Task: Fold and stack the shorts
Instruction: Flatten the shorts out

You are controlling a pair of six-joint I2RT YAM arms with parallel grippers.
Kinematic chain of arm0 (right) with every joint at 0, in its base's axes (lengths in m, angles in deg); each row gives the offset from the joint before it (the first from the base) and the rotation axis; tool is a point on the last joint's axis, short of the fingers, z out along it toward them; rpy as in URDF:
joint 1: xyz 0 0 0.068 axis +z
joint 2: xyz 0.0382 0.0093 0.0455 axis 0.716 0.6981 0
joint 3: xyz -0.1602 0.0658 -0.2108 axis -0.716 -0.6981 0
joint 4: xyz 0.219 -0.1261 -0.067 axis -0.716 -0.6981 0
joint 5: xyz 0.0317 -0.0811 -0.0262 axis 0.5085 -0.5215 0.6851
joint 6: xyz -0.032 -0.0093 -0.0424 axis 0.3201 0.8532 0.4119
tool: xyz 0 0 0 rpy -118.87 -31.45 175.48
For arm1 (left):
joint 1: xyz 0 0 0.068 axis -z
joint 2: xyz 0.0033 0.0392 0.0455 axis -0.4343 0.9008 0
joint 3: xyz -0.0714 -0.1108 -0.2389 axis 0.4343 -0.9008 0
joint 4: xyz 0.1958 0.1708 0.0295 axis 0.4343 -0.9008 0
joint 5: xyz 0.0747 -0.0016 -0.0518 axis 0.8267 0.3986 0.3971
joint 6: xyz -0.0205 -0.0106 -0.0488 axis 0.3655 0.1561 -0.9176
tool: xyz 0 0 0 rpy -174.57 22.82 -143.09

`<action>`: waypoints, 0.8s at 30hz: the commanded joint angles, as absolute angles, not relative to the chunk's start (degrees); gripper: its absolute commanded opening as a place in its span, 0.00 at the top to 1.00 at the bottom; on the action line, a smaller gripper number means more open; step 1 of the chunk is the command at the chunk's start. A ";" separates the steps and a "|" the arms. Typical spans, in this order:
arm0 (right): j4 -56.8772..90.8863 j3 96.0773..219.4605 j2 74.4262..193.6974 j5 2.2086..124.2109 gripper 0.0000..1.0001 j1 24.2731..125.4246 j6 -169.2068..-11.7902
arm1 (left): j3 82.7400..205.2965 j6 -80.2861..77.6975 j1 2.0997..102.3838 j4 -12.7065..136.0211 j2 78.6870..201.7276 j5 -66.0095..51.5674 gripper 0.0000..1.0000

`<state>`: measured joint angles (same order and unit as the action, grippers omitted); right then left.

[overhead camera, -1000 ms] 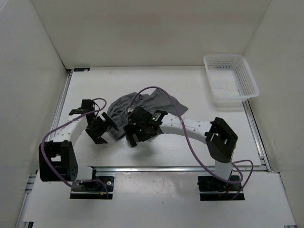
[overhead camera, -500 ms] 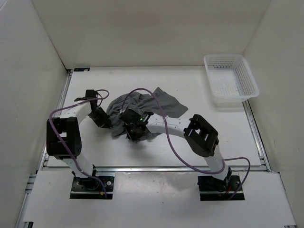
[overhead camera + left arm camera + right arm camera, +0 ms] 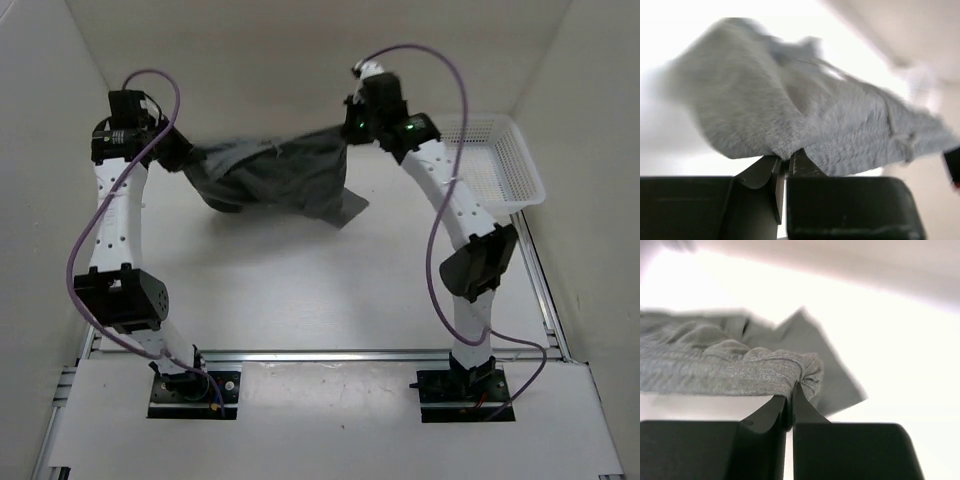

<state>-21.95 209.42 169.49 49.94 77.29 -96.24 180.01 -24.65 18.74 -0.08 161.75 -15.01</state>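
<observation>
Plain medium-grey soft fabric shorts (image 3: 270,175): slung sagging above white table (image 3: 300,290), between left gripper (image 3: 186,156) and right gripper (image 3: 347,133), each clamped on one fabric edge.

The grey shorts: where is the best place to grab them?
Probably by the top edge at its two ends, coming from each outer side: the soft grey fabric shorts hang spread out between the left gripper and right gripper that way.

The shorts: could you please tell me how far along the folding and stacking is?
Done: the shorts are picked up, hanging stretched out in the air. In hand: the left claw and right claw are each shut on an edge of the fabric. Left: no fold is visible yet, and nothing is stacked.
</observation>
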 commanded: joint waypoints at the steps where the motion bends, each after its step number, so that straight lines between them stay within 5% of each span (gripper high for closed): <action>1: -23.63 216.87 161.73 51.70 1.00 75.87 -90.72 | 188.12 -22.85 20.45 -5.57 157.10 -17.67 0.89; 5: -17.75 202.68 152.32 45.22 0.94 75.87 -90.62 | 179.11 -22.85 27.57 -4.18 149.20 -19.88 0.89; 6: -16.25 193.58 150.21 42.76 0.71 75.87 -91.58 | 174.29 -22.85 29.76 -0.16 146.74 -18.92 0.87; 8: -12.05 184.40 144.08 42.99 0.25 71.42 -95.80 | 157.22 -25.56 35.90 5.30 139.27 -18.21 0.48; 9: -10.98 176.35 142.21 46.31 0.06 69.47 -97.55 | 152.41 -26.18 37.16 7.24 137.77 -18.21 0.10; 10: -10.27 172.96 138.97 47.73 0.03 67.63 -100.27 | 149.22 -26.19 37.95 7.78 137.23 -18.21 0.06; 16: -14.20 159.85 131.74 49.84 0.01 56.81 -105.56 | 152.78 -21.80 37.96 1.73 139.50 -10.77 0.02; 19: -15.71 155.55 129.63 56.93 0.24 56.18 -107.41 | 157.79 -21.09 34.81 -0.38 143.01 -5.75 0.17; 21: -15.71 153.60 129.01 58.82 0.41 61.78 -108.47 | 158.33 -21.09 31.04 -1.00 146.96 -4.41 0.40; 24: -15.71 153.06 132.76 55.32 0.33 76.18 -110.04 | 158.95 -21.71 24.90 -2.84 151.71 -5.19 0.39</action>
